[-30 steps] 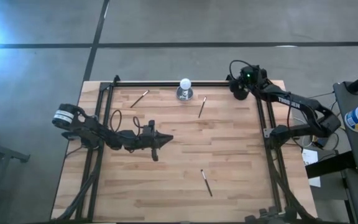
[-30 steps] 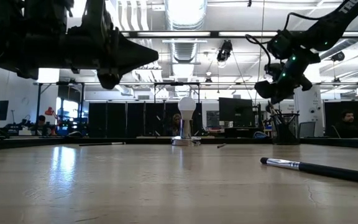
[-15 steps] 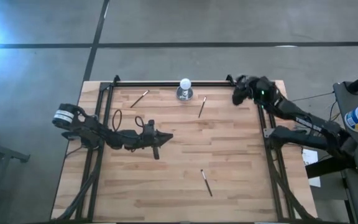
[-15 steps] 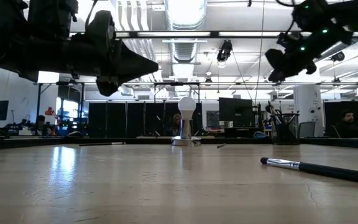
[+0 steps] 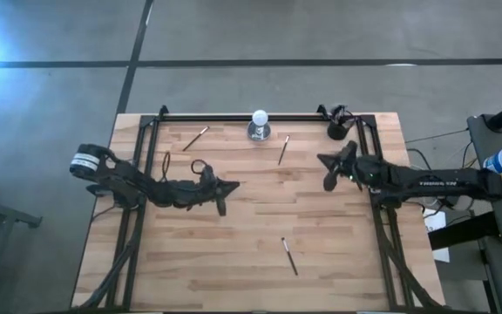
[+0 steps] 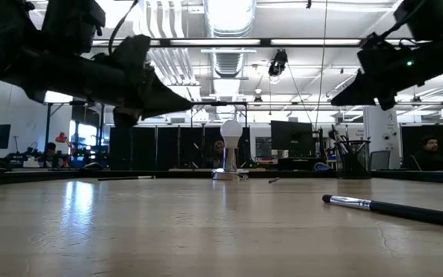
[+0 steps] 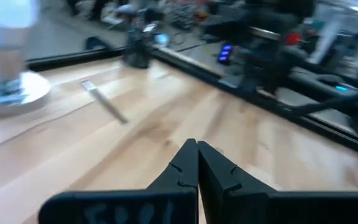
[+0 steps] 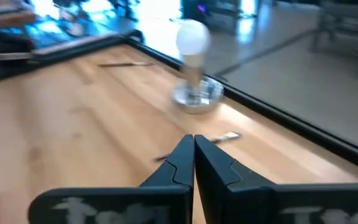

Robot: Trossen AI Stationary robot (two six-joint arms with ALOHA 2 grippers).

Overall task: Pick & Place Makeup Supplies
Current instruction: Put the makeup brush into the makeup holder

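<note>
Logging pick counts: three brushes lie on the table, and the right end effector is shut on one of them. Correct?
Not quite. The right end effector is shut but holds nothing, as the right wrist view shows. Three brushes do lie on the table.

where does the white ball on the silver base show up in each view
High view: the white ball on a silver base stands at the table's far edge, near the middle.
Low view: it stands centre, far across the table.
Left wrist view: only part of it shows at the picture's edge.
Right wrist view: it stands ahead of the fingers.
Shared landmark: the slim brush lying beside it, also in the right wrist view.
</note>
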